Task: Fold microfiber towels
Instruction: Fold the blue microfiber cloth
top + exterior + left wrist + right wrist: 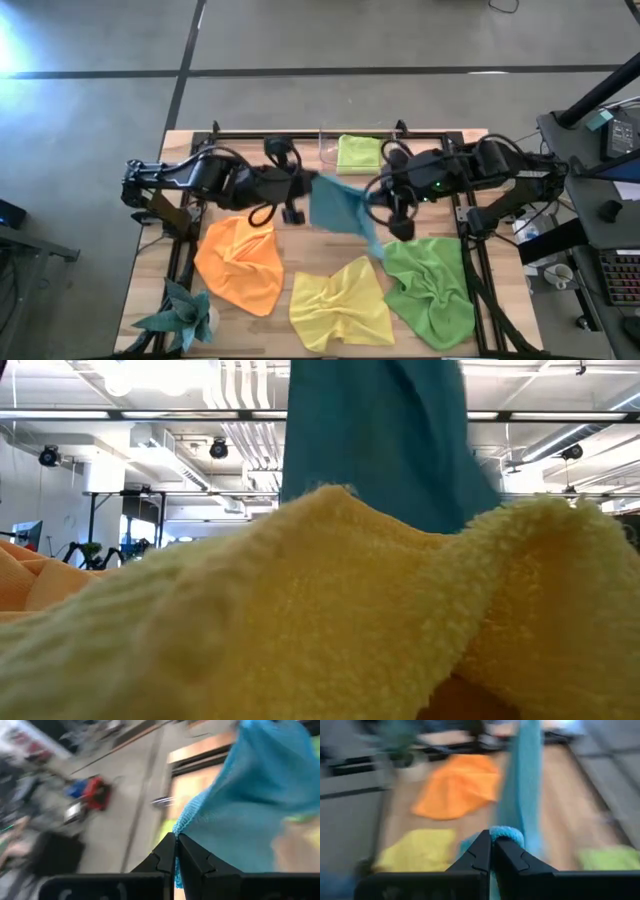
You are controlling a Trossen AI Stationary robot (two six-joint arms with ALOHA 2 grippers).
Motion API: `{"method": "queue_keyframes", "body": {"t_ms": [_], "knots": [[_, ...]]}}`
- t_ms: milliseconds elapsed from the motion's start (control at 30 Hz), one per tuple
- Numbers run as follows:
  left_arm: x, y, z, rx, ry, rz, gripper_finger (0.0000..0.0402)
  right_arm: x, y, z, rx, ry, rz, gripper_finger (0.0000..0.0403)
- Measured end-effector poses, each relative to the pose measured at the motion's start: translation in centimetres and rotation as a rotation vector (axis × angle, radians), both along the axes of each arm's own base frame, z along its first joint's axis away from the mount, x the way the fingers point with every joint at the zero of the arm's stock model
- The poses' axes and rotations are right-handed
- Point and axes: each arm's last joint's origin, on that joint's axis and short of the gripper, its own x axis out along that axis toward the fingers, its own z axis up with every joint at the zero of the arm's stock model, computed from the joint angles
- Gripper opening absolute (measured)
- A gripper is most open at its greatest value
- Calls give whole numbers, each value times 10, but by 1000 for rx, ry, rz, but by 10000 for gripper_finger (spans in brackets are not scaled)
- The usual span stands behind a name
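Held aloft: while both arms meet over the middle of the wooden bench (pixel 150 290), the blue microfiber towel (pixel 340 205) hangs between them, clear of the surface.
Left end effector (pixel 305 185): fingers pressed together, pinching 1 edge of the blue microfiber towel, as its wrist view shows.
Right end effector (pixel 382 192): fingers likewise clamped on a bunched edge of the same cloth.
Key relation: the cloth's long axis runs from the left grip toward the right grip, then trails down toward the near edge; both grips sit equally close, each touching its own corner.
Arm pose: both arms reach inward from opposite sides, wrists roughly level and near each other.
Next move, as a judgement: spreading the grips apart would stretch the cloth flat before laying it down.
Others waiting: orange towel (pixel 240 262), yellow towel (pixel 340 305) and darker green towel (pixel 432 290) lie crumpled; the lime green towel (pixel 360 152) sits at the far edge, looking already folded.
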Motion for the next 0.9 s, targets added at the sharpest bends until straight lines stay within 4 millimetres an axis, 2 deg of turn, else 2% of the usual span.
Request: {"method": "queue_keyframes", "body": {"t_ms": [67,233,600,733,900], "knots": [[-3,1,3,4,-12,15,0,-4,-1,-3,-2,48,-26,8],[-7,-6,0,-70,36,-98,0,-12,2,-9,19,130,-39,8],[-25,-4,-4,-139,134,-123,0,-25,3,-7,29,164,-12,8],[-29,5,-2,-68,150,-65,0,-27,-6,-9,-15,208,-45,8],[-29,24,-2,22,203,-2,0,-27,-27,-10,-122,228,-144,8]]}}
